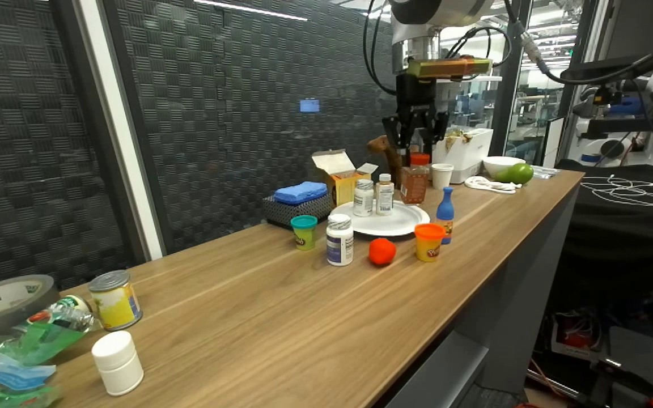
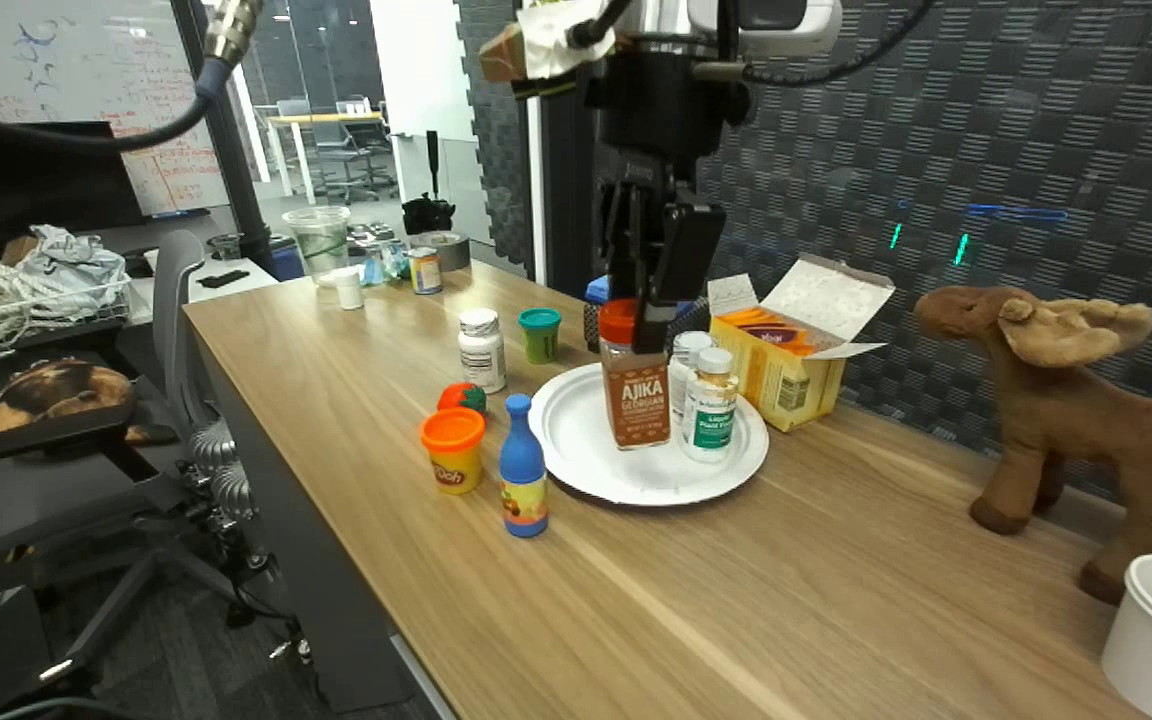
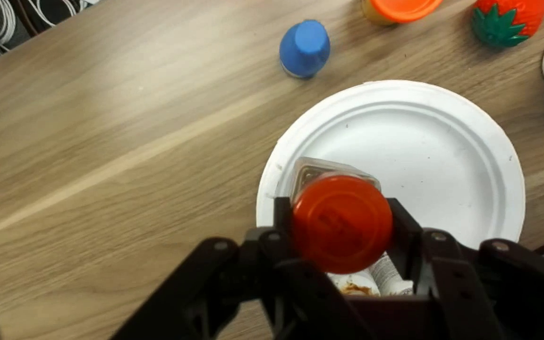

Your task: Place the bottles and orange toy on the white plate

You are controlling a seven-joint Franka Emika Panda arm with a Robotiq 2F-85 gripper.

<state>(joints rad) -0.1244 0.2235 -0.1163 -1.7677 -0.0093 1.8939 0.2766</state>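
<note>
My gripper (image 1: 415,148) is shut on the orange-red cap of the Ajika bottle (image 2: 639,405), a square clear bottle with reddish contents. It hangs nearly upright, apparently a little above the white plate (image 2: 651,490). Two white bottles (image 1: 384,198) stand on the plate beside it; in the wrist view they are partly hidden by the cap and fingers. The orange toy (image 1: 382,251), round with green leaves, lies on the table beside the plate. Near it stand a blue bottle (image 2: 523,465), an orange-lidded yellow tub (image 1: 428,245), a green-lidded tub (image 1: 304,233) and another white bottle (image 1: 339,243).
An open yellow box (image 2: 786,370) and a patterned box with a blue cloth (image 1: 301,192) stand close to the plate by the wall. A brown plush moose (image 2: 1086,430) and white cups are nearby. A squat white jar (image 1: 118,362) and a can (image 1: 115,300) stand farther along.
</note>
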